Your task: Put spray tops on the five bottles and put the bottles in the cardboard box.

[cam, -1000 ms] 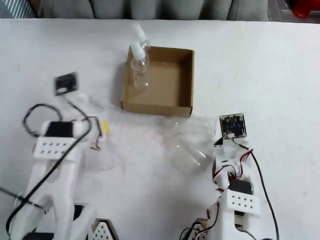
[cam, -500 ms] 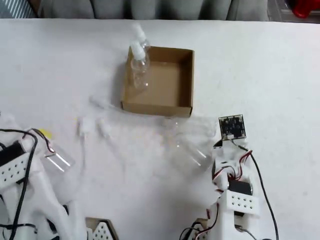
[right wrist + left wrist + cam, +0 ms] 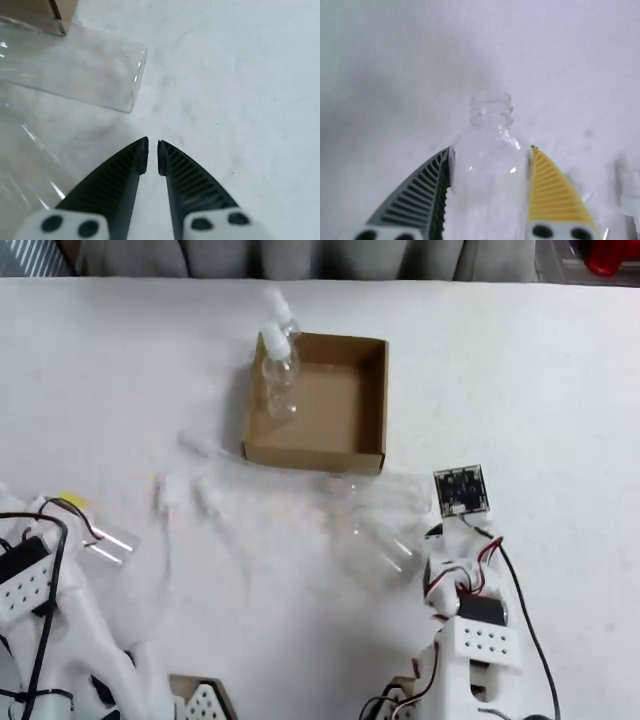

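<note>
My left gripper [image 3: 490, 156] is shut on a clear bottle [image 3: 489, 150] whose threaded neck has no top. In the high view this bottle [image 3: 107, 541] is at the table's near left, held by the left arm [image 3: 40, 590]. Three loose spray tops [image 3: 165, 491] lie left of the cardboard box [image 3: 352, 452]. Two bottles with tops [image 3: 277, 368] stand at the box's left wall. Several clear bottles [image 3: 378, 530] lie in front of the box. My right gripper [image 3: 152, 151] is shut, empty, low over the table beside one lying bottle [image 3: 75, 65].
A corner of the box [image 3: 45, 11] is close behind the lying bottle in the right wrist view. The right arm [image 3: 472, 632] stands at the near right. White table stretches to the right of the box and along the far side.
The left arm has swung from over the spray tops to the near left, carrying the topless bottle with it. The spray tops lie uncovered. The right arm has barely moved.
</note>
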